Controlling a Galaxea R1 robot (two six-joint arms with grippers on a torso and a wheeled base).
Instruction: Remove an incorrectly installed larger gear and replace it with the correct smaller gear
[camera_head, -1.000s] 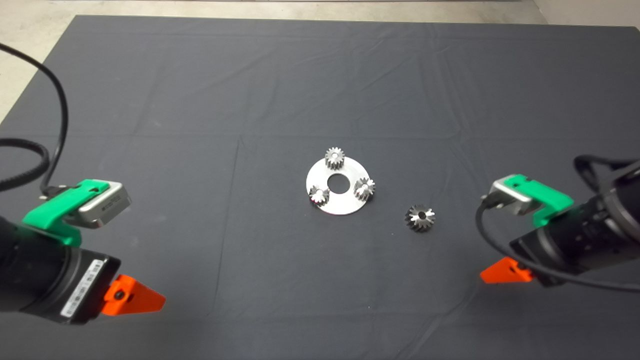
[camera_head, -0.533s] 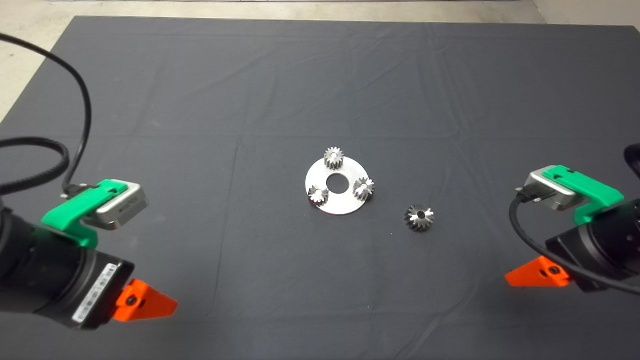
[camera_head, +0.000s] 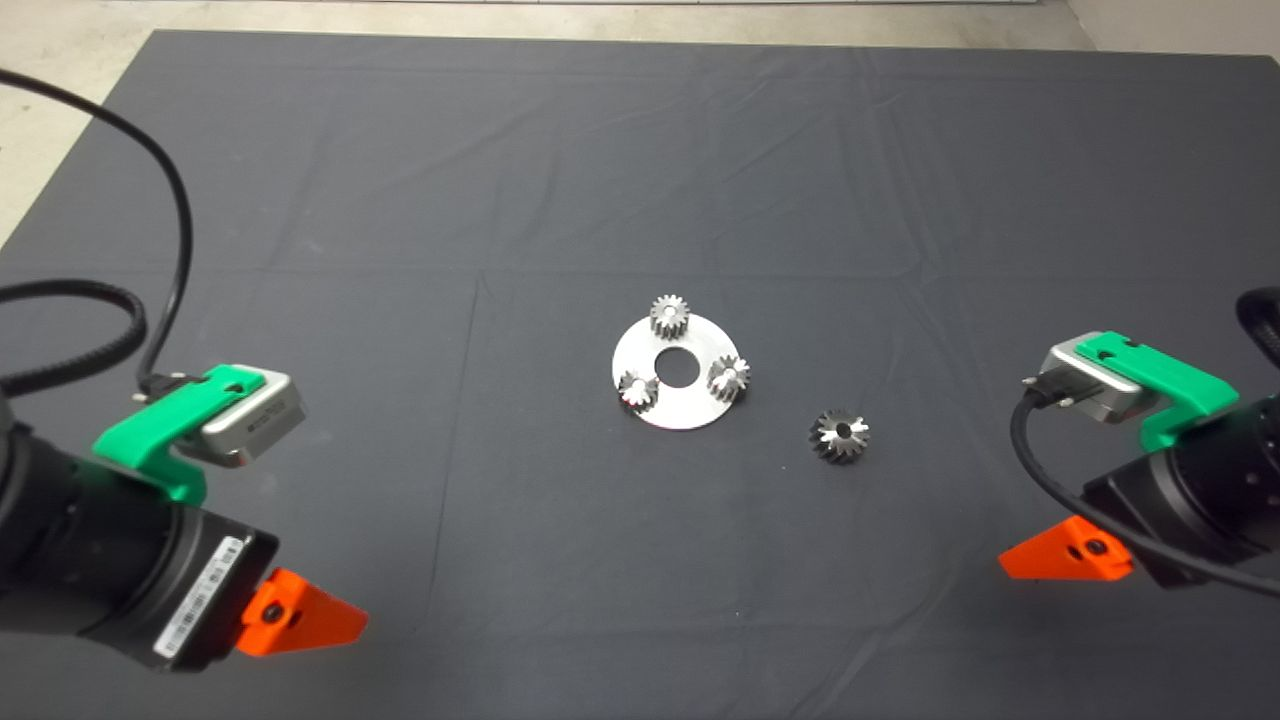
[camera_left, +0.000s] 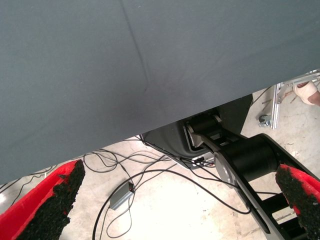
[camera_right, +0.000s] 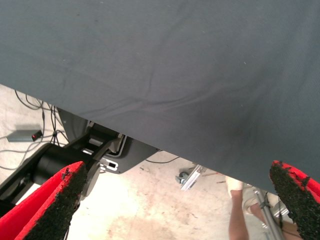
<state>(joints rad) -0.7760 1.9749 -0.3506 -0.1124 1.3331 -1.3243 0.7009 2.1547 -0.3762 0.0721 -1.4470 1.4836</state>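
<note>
With both the left claw (camera_left: 175, 205) and right claw (camera_right: 175, 205) spread empty, the larger gear (camera_head: 839, 437), well ahead, should be left untouched.

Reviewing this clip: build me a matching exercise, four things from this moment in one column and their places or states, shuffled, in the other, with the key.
Things
1. larger gear
2. round metal plate
3. left gripper
4. right gripper

Places or states
A. open, at the mat's lower left
B. carries three small gears around its centre hole
C. alone on the mat, right of the plate
D. open, at the mat's lower right

Pairs: 1-C, 2-B, 3-A, 4-D
</note>
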